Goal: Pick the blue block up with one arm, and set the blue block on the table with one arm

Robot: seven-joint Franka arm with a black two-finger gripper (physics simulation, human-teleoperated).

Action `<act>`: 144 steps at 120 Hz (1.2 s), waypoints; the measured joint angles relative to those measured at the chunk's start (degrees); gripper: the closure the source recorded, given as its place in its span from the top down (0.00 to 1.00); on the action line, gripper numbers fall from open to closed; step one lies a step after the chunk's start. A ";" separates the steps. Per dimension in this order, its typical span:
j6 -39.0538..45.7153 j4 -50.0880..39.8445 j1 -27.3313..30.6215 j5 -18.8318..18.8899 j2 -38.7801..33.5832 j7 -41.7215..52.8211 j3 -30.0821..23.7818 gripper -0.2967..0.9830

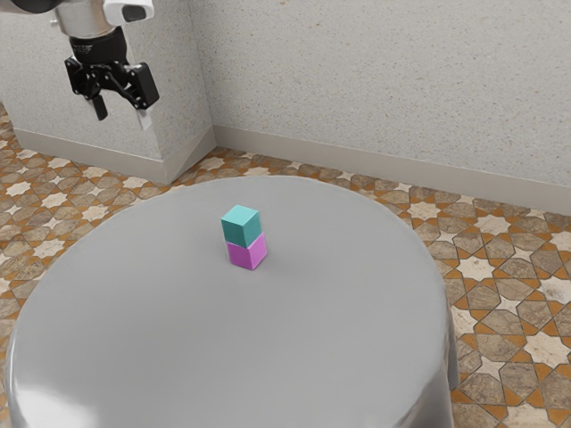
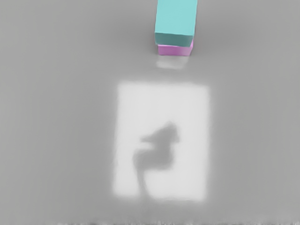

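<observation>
See a speckled wall (image 1: 357, 80) at the far side, then a patterned tile floor (image 1: 500, 312). Find a round grey table (image 1: 205, 339) near, before the wall. Hold the black gripper (image 1: 122, 113) high at the exterior view's far left, well apart from the blocks, with fingers spread wide. Find the blue block (image 1: 241, 226) resting on the pink block (image 1: 247, 253), stacked on the table's far half.
</observation>
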 joint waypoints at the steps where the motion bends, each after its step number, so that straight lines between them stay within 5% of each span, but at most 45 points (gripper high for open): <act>1: -0.02 0.00 0.00 0.00 0.00 0.00 0.00 0.77; 26: -0.41 0.15 0.09 -0.12 0.09 0.02 0.00 0.77; 39: -6.05 19.42 0.30 -0.22 4.59 0.03 -0.92 0.77; 53: -9.94 25.61 0.34 -0.60 8.14 0.03 -2.51 0.77; 102: -4.89 26.39 -1.25 -0.64 18.20 0.04 -1.98 0.77; 144: 9.16 24.85 -0.32 -3.09 35.84 0.07 -2.11 0.77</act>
